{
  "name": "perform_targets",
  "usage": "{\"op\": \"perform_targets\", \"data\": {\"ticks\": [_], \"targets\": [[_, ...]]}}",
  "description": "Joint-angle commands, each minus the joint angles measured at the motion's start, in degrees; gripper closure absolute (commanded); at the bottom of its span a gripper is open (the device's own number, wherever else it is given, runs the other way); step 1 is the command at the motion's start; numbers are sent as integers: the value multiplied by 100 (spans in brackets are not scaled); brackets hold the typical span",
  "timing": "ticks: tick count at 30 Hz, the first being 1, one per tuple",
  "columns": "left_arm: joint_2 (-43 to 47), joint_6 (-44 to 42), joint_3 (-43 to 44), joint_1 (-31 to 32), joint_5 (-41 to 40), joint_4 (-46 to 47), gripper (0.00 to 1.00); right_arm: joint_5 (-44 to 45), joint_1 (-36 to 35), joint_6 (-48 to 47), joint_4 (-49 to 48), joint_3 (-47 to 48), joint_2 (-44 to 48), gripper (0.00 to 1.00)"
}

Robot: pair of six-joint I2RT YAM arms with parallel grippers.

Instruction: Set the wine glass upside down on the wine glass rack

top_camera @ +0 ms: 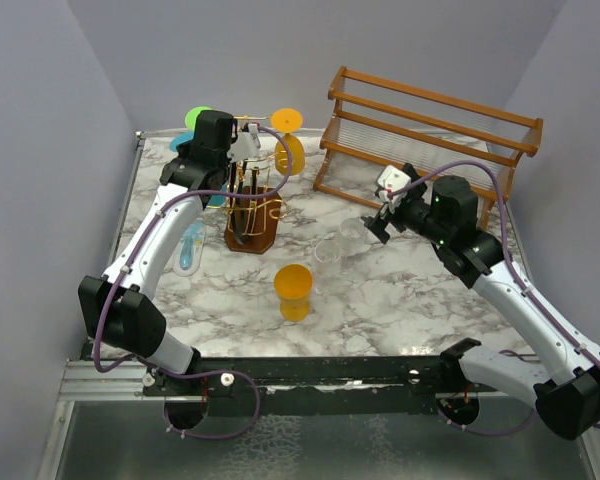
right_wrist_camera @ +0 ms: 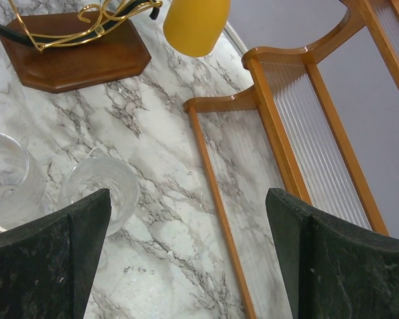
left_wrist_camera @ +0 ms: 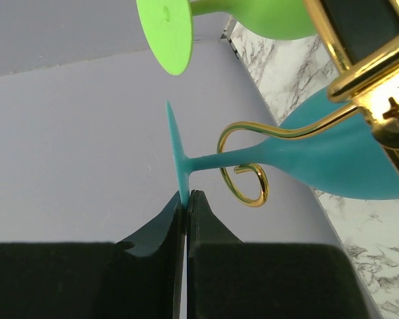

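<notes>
Teal stemmed wine glass (left_wrist_camera: 332, 159): foot being pinched by left claw (left_wrist_camera: 186, 197), stem being cradled sideways in gold wire rack (left_wrist_camera: 366, 72); right claw (right_wrist_camera: 186, 212) gaping.

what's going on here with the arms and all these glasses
The left tool is shut on the foot of the teal glass, whose stem lies in a curled arm of the gold rack. The right tool hangs open above two clear glasses on the table. An orange glass stands nearer the front.
</notes>
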State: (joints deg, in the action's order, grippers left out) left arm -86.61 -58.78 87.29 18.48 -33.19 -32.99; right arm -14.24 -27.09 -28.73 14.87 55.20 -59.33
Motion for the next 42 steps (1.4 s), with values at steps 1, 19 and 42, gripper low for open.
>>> {"op": "perform_targets", "data": {"ticks": [1,19,42], "targets": [[-58,11,24,-11,-364,200,100,-96,46,78,-188,-17,99,0],[133,77,-114,-2,-285,-114,97,-121,81,75,-228,-63,132,0],[411,446,-186,166,590,-616,90,-140,99,76,-217,-53,118,0]]}}
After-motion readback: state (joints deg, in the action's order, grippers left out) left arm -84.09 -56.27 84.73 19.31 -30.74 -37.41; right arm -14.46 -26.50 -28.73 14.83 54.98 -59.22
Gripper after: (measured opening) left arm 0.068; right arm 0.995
